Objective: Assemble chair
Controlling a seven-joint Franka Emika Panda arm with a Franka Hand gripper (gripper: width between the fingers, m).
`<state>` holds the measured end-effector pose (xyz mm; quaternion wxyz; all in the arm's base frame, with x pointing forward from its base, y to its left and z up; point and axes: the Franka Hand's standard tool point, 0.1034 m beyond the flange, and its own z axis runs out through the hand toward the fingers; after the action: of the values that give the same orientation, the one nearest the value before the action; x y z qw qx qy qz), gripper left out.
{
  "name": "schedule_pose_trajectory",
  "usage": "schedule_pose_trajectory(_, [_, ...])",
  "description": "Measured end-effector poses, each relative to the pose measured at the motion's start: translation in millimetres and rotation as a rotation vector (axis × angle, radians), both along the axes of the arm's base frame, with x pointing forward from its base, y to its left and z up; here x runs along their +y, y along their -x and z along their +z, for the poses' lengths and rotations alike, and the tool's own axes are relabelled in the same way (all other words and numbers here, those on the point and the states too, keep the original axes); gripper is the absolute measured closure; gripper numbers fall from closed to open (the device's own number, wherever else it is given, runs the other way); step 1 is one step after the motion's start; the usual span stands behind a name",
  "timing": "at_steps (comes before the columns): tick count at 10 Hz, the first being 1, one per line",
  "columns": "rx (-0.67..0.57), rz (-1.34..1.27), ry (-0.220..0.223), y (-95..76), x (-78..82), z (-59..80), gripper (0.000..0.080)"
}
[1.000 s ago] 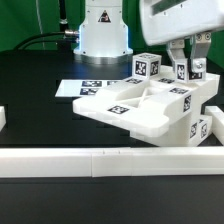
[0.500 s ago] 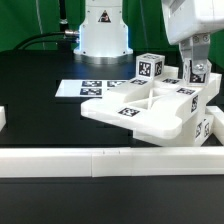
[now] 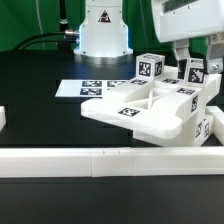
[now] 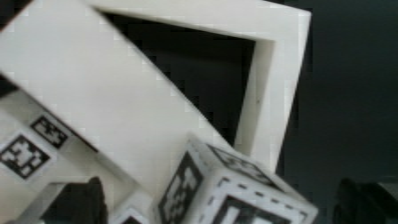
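The chair (image 3: 150, 110) is a cluster of glossy white tagged parts at the exterior view's right: a flat panel low in front, blocks behind. A tagged cube (image 3: 149, 66) stands on top at the back. Beside it an upright tagged piece (image 3: 195, 70) rests on the structure. My gripper (image 3: 196, 52) hangs just above that piece with its fingers spread wide to either side, open and holding nothing. In the wrist view a white frame-shaped panel (image 4: 160, 100) fills the picture and a tagged block (image 4: 240, 190) sits close under the camera.
The marker board (image 3: 85, 90) lies flat behind the chair parts. A long low white border wall (image 3: 100, 160) runs across the front. The robot's base (image 3: 103, 30) stands at the back. A small white block (image 3: 3, 118) sits at the exterior view's left edge.
The gripper held the upright tagged piece on the structure, then opened wide. The piece stays where it was left.
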<state>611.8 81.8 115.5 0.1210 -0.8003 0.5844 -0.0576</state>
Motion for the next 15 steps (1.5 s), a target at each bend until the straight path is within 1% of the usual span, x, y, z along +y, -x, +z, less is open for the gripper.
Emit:
schedule_pose_trajectory(1, [-0.007, 0.051, 0.012, 0.0, 0.0, 0.0, 0.0151])
schedule_pose_trajectory(2, [-0.012, 0.149, 0.036, 0.8, -0.1, -0.6, 0.0151])
schedule_pose_trajectory(3, [-0.006, 0.328, 0.073, 3.5, -0.3, -2.1, 0.0151])
schedule_pose_trajectory(5, [0.026, 0.587, 0.107, 2.5, -0.8, 1.5, 0.0151])
schedule_pose_trajectory(6, [0.049, 0.679, 0.118, -1.2, -0.1, 4.0, 0.0151])
schedule_pose_trajectory(7, [0.054, 0.711, 0.127, -4.1, 4.2, 5.6, 0.0151])
schedule_pose_trajectory(8, [-0.037, 0.726, 0.179, -8.2, -0.7, 7.6, 0.0151])
schedule_pose_trajectory(9, [-0.055, 0.780, 0.202, 2.1, -12.6, 0.9, 0.0151])
schedule_pose_trajectory(11, [-0.069, 0.904, 0.227, -0.3, -22.0, 4.1, 0.0151])
schedule_pose_trajectory(14, [-0.067, 0.889, 0.226, -0.3, -22.3, 3.3, 0.0151])
schedule_pose_trajectory(15, [-0.070, 0.907, 0.220, -0.1, -21.5, 11.1, 0.0151])
